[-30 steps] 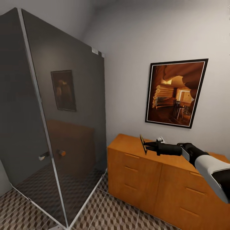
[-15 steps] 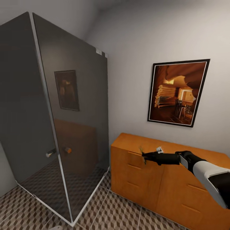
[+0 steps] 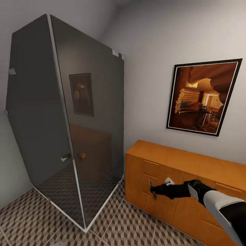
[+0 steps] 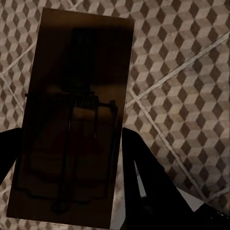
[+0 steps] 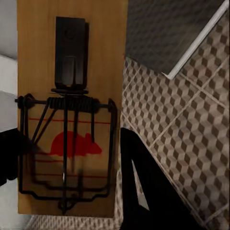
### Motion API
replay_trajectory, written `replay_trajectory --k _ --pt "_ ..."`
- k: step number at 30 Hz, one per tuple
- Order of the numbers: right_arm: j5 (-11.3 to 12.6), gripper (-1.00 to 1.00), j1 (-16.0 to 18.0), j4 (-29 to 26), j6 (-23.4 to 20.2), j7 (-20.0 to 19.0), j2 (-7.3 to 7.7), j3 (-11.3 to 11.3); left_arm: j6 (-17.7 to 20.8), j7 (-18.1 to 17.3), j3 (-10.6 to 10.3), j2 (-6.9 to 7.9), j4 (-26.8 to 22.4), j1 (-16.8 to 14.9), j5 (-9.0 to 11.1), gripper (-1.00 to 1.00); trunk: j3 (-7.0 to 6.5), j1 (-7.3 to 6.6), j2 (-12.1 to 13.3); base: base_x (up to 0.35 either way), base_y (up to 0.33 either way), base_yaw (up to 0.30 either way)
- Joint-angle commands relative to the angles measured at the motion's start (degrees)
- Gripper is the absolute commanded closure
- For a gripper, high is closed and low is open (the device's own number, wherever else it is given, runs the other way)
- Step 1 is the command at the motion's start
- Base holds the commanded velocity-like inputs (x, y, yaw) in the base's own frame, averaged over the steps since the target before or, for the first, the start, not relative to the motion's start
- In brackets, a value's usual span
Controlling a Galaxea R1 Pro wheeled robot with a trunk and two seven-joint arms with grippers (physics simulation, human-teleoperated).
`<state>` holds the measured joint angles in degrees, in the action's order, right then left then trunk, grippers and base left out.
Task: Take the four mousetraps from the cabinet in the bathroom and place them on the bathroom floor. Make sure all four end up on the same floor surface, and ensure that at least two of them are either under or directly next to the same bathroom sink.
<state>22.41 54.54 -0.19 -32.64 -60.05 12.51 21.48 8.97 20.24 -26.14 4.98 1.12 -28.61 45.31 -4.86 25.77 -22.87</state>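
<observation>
Both claws are carrying a trap. Right gripper is pinched on a mousetrap, its dark fingers pressing the two long edges of the tan board; the spring, wire bar and red mouse print face the wrist camera. From the head view that trap shows only edge-on at the claw's tip, held out in front of the cabinet, level with its lower drawer fronts and well above the tiles. Left gripper is likewise clamped on a second mousetrap, shadowed and dark, with the bathroom floor beyond it.

As a judgement, the task is mid-way at best: two traps are out of the cabinet and in hand, none is seen lying on the floor, and where the other two traps are cannot be told. The sink is not among the things shown, so the carry to it and the setting-down are both still to come.

Below and beyond the right claw the floor is flat tile in a brown, beige and white cube print with pale grout lines, an even place for a thin board to rest. Ahead of the claw stands a dark glass shower enclosure with a pale frame. On the grey wall above the cabinet hangs a framed picture of a log interior.
</observation>
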Motion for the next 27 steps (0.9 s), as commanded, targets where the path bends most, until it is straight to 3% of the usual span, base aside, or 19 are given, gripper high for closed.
replay_trajectory --k 1,12,18,27 --pt "0.17 1.0 -1.22 -0.05 0.22 0.83 0.0 0.14 -0.31 0.1 -0.5 0.06 0.02 0.17 0.09 1.0 0.1 0.02 -0.05 -0.025 0.0 0.172" --pt "-3.99 1.0 -8.05 0.01 4.28 5.35 -0.03 0.08 -1.78 -2.54 -0.5 0.21 0.15 1.91 0.09 1.0 0.91 0.02 -0.05 -0.06 0.0 0.173" --pt "-4.49 1.0 -13.08 0.02 9.37 12.69 0.05 0.06 -2.07 -4.38 -0.5 0.49 1.14 2.2 0.12 1.0 1.32 0.02 -0.05 -0.273 0.0 0.173" --pt "-4.63 1.0 -17.71 0.02 13.35 18.14 0.04 0.06 -4.5 -4.67 -0.5 0.55 1.32 2.9 0.15 1.0 1.04 0.02 -0.05 -0.206 0.0 0.086"
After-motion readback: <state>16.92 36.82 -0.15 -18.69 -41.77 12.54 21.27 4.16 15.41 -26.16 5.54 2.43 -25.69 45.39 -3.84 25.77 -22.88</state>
